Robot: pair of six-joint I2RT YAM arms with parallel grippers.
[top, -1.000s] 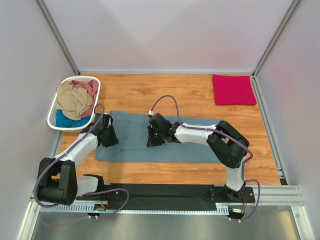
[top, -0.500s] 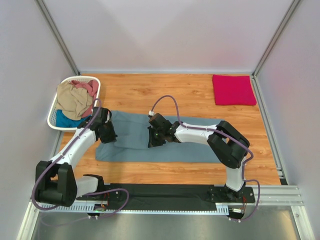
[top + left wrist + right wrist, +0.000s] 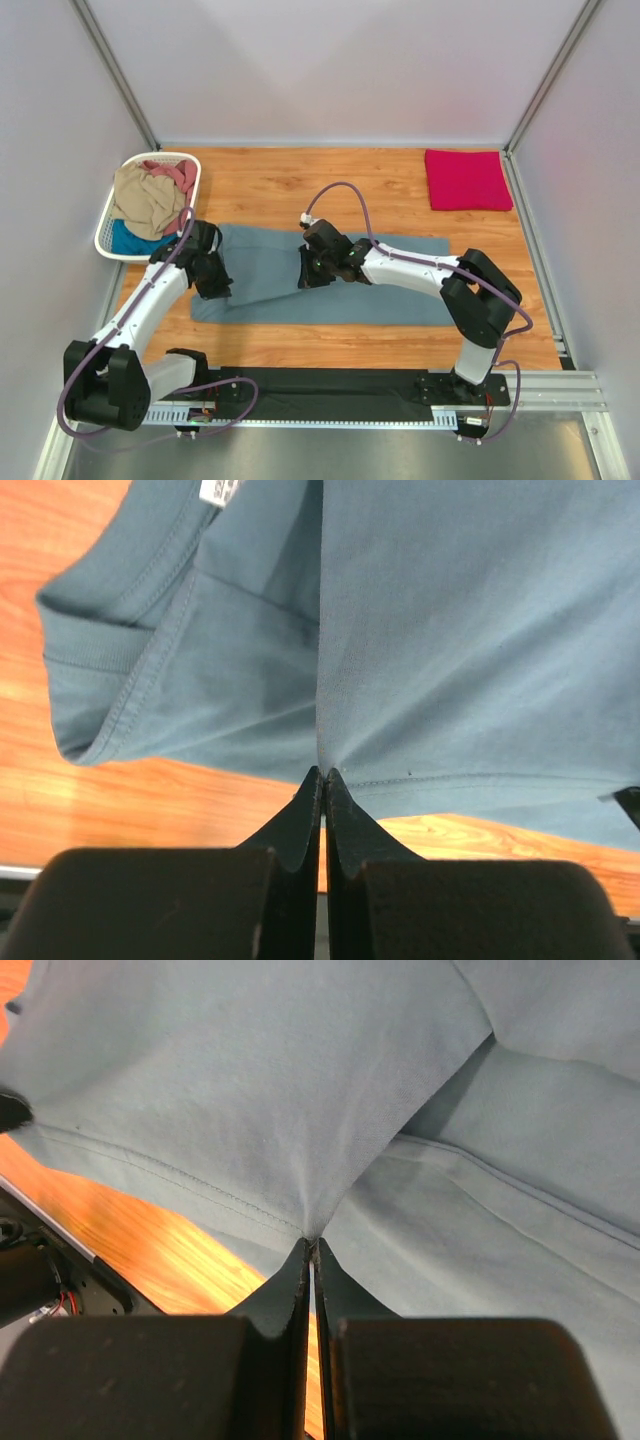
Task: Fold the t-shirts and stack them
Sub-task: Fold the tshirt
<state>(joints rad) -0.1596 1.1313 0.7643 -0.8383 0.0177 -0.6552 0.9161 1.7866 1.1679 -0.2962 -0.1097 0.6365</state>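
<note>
A slate grey-blue t-shirt [image 3: 400, 280] lies spread across the wooden table. My left gripper [image 3: 213, 285] is shut on its left end; in the left wrist view the fingertips [image 3: 322, 775] pinch the shirt [image 3: 450, 630] by a hem, near the collar. My right gripper [image 3: 309, 275] is shut on the shirt's middle; its fingertips [image 3: 310, 1243] pinch a fold of the fabric [image 3: 250, 1080] at a stitched hem. A folded crimson-pink shirt [image 3: 466, 179] lies at the back right. Tan [image 3: 145, 200], dusty-pink [image 3: 175, 172] and bright-blue [image 3: 130, 240] shirts sit crumpled in the basket.
A white slatted laundry basket [image 3: 106, 225] stands at the back left, close to my left arm. Bare wooden table [image 3: 270, 185] lies behind the grey-blue shirt. White walls and metal posts enclose the table on three sides.
Both grippers, shut on the grey-blue shirt, have risen slightly. The shirt's left portion has been drawn along with them, and the right arm has stretched out.
</note>
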